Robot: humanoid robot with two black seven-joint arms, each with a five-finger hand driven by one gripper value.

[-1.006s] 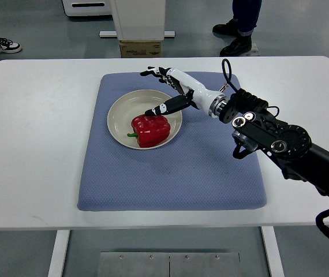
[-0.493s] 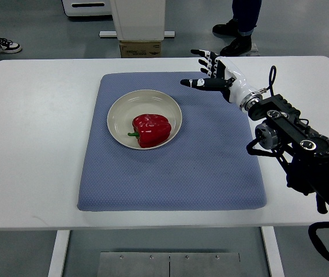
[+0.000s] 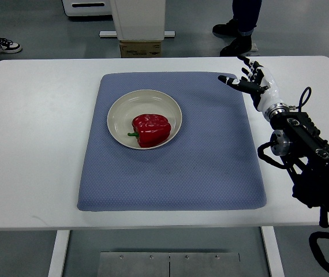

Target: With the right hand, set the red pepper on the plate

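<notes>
Now the right hand (image 3: 250,81) hovers over the far right corner of the blue mat (image 3: 210,173), fingers spread and empty, having drawn back from the plate (image 3: 118,109) within the last second. Meanwhile the red pepper (image 3: 150,129) lies on the plate, unmoved by the withdrawal. Placement appears complete; only arm retraction remains. No left arm shows.
</notes>
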